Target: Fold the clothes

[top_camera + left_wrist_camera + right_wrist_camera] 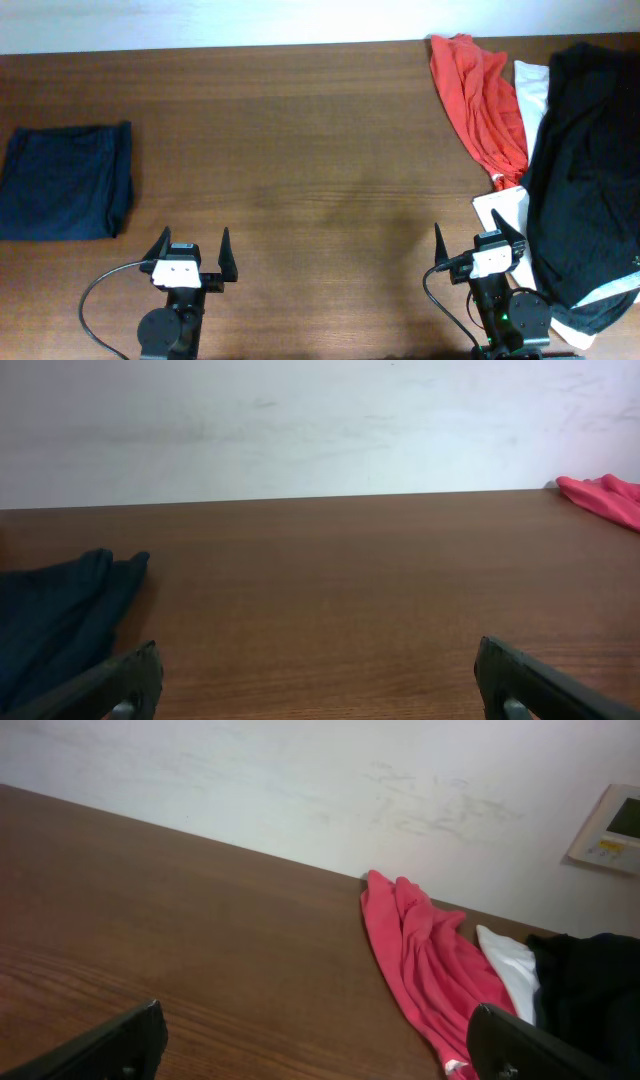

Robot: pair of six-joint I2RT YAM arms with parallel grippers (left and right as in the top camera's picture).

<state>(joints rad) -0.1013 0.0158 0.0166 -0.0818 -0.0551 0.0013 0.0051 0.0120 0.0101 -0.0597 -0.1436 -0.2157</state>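
The dark navy-blue clothes lie folded into a flat rectangle at the left edge of the table. Their edge also shows at the lower left of the left wrist view. My left gripper is open and empty, near the front edge, to the right of the navy clothes and apart from them. My right gripper is open and empty near the front edge at the right, just left of a clothes pile.
At the right lies a pile: a red-orange garment, a white garment and a large black garment. The red-orange garment also shows in the right wrist view. A white wall runs behind the table's far edge.
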